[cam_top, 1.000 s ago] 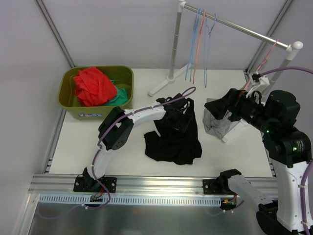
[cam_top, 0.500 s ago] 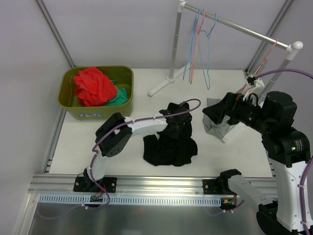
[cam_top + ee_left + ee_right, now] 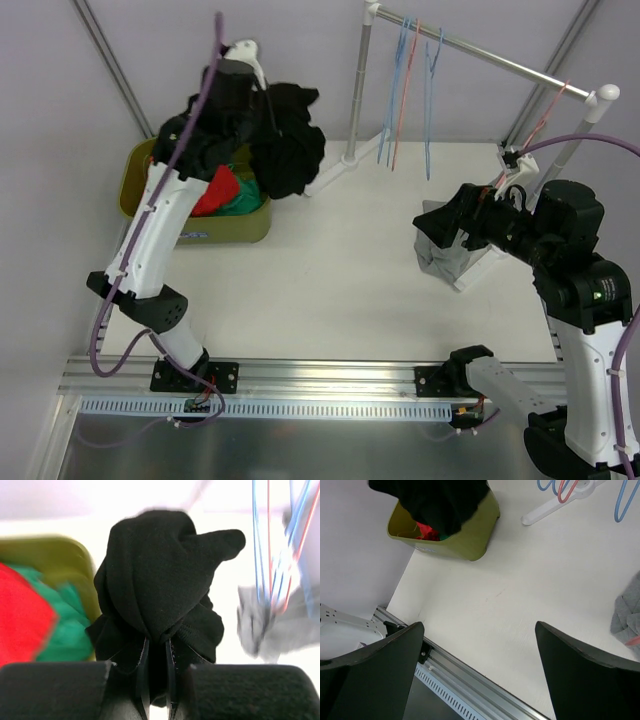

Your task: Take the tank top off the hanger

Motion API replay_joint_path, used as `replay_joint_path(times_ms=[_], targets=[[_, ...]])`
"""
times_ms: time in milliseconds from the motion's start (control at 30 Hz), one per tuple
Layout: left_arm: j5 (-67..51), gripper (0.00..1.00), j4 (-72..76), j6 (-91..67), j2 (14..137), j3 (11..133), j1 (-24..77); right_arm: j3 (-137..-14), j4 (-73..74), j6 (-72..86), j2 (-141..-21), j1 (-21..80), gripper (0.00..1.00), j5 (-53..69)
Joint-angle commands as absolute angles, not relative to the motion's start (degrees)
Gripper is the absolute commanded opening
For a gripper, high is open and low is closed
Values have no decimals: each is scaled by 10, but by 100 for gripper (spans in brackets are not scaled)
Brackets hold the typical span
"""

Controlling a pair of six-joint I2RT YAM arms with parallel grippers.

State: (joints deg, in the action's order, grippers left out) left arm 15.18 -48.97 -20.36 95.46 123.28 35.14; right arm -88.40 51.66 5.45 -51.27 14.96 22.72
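**Top view.** Two arms, one olive bin (image 3: 245, 228), one white rack (image 3: 358, 90), three loose garments plus a grey one.
- The rack carries a bunch of thin blue and pink hangers (image 3: 410, 90); I cannot make out an exact count. A single pink hanger (image 3: 548, 112) sits at the rail's far end.
- The bin holds a red garment (image 3: 222, 190) and a green garment (image 3: 243, 203).
- The left arm (image 3: 160, 230) is raised high. The black tank top (image 3: 285, 135) hangs bunched from the left jaws, above the bin's back right corner and clear of the worktop (image 3: 330, 290).
- The grey garment (image 3: 440, 258) lies on the worktop by the right arm (image 3: 575, 260).

**Left wrist.**
- The left jaws are nearly together, clamped on a fold of the tank top, which balloons out beyond them.
- The bin, with red and green cloth inside, is blurred at left. Hangers and the grey garment are blurred at right.

**Right wrist.**
- The right jaws stand wide apart, with nothing between them and touching nothing.
- Bare worktop lies below.
- The tank top dangles over the bin at top left.
- The edge of the grey garment is at right, with a pink strip on it.
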Motion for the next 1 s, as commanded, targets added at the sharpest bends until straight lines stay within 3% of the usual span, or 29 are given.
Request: replay_joint_path(times_ms=[0,100,233,433,667,800,967], targets=[[157,0,-575,-171,991,1375,290,-909,487,47,-517,146,99,222],[127,0,-574,-187,1011,1432,203,-902,479,52,-515,147,99,222],[89,0,-564,-205,1032,1421,114,-890,475,54,-511,146,99,222],[54,0,-522,-200,1051,1249,68,-875,476,53,-497,146,100,203],[-39,0,-389,-250,1002,876,68,-868,475,46,-480,146,100,185],[-87,0,-384,-229,1045,835,68,-867,476,47,-483,146,99,183],[-68,0,-397,-212,1018,858,67,-883,475,54,-497,146,100,174]])
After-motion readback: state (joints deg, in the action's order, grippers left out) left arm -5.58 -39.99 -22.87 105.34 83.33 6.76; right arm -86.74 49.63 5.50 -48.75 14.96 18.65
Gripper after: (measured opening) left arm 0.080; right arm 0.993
